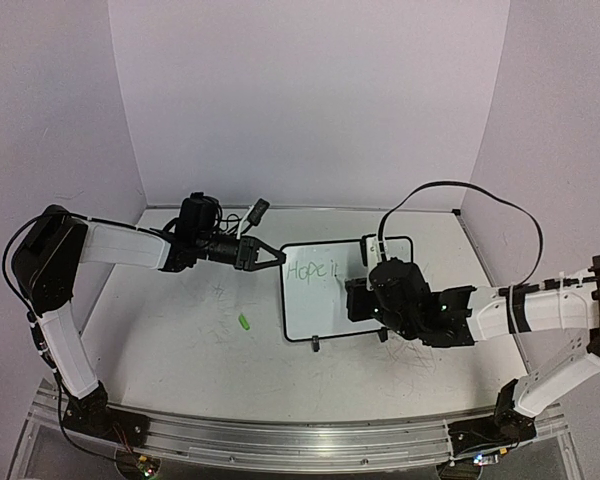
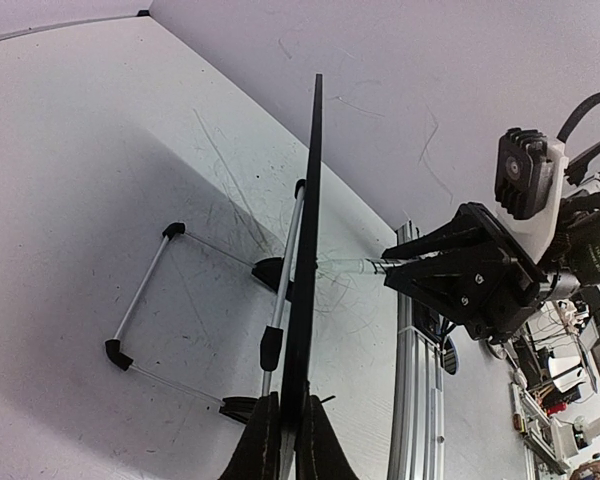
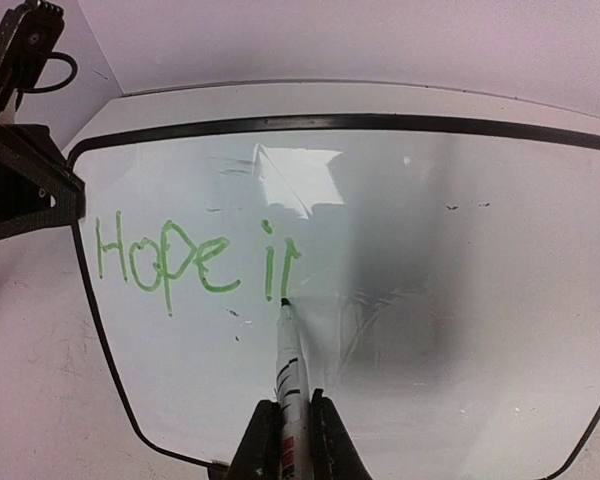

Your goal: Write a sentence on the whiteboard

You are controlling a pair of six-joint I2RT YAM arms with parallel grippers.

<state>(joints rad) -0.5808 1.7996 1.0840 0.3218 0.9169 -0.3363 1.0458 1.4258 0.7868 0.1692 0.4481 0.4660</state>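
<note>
Right hand (image 3: 292, 415) clamped on marker (image 3: 288, 360), tip touching whiteboard (image 3: 460, 300), propped mid-worktop (image 1: 180, 330); left hand (image 2: 286, 430) clamped on its edge. Sentence (image 3: 195, 262) reads "Hope i" plus a partial letter; most is unwritten.

Scuffed white table (image 1: 160, 335), small green object (image 1: 244, 321) lying on it, pale lilac walls (image 1: 310, 100), aluminium rail (image 1: 280, 440) along near edge
</note>
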